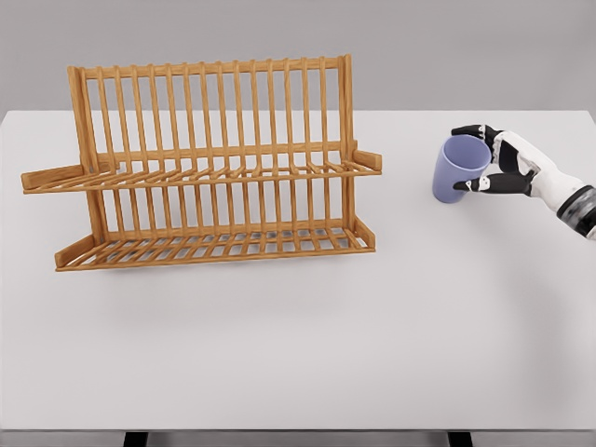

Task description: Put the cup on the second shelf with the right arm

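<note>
Reaching in from the picture's right edge, the right hand [501, 160] wrapped the lavender cup [458, 168] at the far right of the white worktop [298, 345]. Its fingers [473, 132] reached around the far side of the cup, by the rim, while the thumb [477, 184] pressed against the lower part of the wall, so the cup sat pinched between them. The cup leaned slightly, its open mouth turned up and toward the hand; whether its base touched the worktop could not be told. A wooden dish rack [209, 168] with two slatted shelves stood well apart to the left, its upper shelf [200, 175] and lower shelf [214, 247] both bare.
</note>
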Robot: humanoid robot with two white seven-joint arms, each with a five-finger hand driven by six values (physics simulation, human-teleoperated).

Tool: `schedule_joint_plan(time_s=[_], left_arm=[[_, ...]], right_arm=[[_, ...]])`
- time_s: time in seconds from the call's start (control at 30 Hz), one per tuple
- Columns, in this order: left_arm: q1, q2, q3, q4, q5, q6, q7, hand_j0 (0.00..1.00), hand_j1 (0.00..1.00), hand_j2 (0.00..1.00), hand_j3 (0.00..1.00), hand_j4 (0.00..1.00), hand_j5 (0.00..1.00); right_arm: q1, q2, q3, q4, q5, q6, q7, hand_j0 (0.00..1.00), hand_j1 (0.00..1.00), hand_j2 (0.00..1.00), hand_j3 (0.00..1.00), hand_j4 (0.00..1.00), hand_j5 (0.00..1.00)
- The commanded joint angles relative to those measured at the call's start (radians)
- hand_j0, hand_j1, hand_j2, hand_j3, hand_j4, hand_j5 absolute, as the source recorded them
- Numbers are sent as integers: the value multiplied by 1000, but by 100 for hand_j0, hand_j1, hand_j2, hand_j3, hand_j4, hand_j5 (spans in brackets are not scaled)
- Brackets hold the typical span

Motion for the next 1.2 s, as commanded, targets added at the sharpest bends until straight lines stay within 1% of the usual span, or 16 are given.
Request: schedule_joint_plan(time_s=[0.0,0.03,0.13,0.2,0.27,0.37,0.47,0.53,0.6,0.63,0.77,0.87,0.97,1.13,1.17], left_arm=[[0,0,0,0,0,0,0,100,100,100,100,100,100],[0,0,0,0,0,0,0,100,100,100,100,100,100],[0,0,0,0,0,0,0,100,100,100,100,100,100],[0,0,0,0,0,0,0,100,100,100,100,100,100],[0,0,0,0,0,0,-1,100,100,100,100,100,100],[0,0,0,0,0,0,0,100,100,100,100,100,100],[0,0,0,0,0,0,0,100,100,100,100,100,100],[0,0,0,0,0,0,0,100,100,100,100,100,100],[0,0,0,0,0,0,-1,100,100,100,100,100,100],[0,0,0,0,0,0,0,100,100,100,100,100,100],[0,0,0,0,0,0,0,100,100,100,100,100,100],[0,0,0,0,0,0,-1,100,100,100,100,100,100],[0,0,0,0,0,0,0,100,100,100,100,100,100],[0,0,0,0,0,0,-1,100,100,100,100,100,100],[0,0,0,0,0,0,0,100,100,100,100,100,100]], right_arm=[[0,-2,-3,-21,-5,0,1,68,68,68,68,68,68],[3,-7,-6,-50,-5,6,1,68,68,68,68,68,68],[3,-10,-10,-64,-9,7,1,68,68,68,68,68,68],[3,-11,-10,-96,-12,10,1,68,68,68,68,68,68],[5,-11,-12,-111,-16,12,1,68,68,68,68,68,68],[14,-14,-13,-180,-18,32,1,68,68,68,68,68,68],[15,-16,-18,-219,-18,47,1,68,68,68,68,68,68],[15,-16,-18,-222,-16,52,1,68,68,68,68,68,68],[17,-39,-18,-269,-19,53,1,68,68,68,68,68,68],[17,-42,-18,-282,-19,55,1,68,68,68,68,68,68],[20,-43,-20,-288,-18,55,1,68,68,68,68,68,68],[21,-47,-18,-328,-18,53,1,68,68,68,68,68,68],[21,-47,-18,-332,-16,50,1,68,68,68,68,68,68],[20,-48,-18,-403,-7,47,1,68,68,68,68,68,68],[14,-59,-18,-415,-5,47,1,68,68,68,68,68,68]])
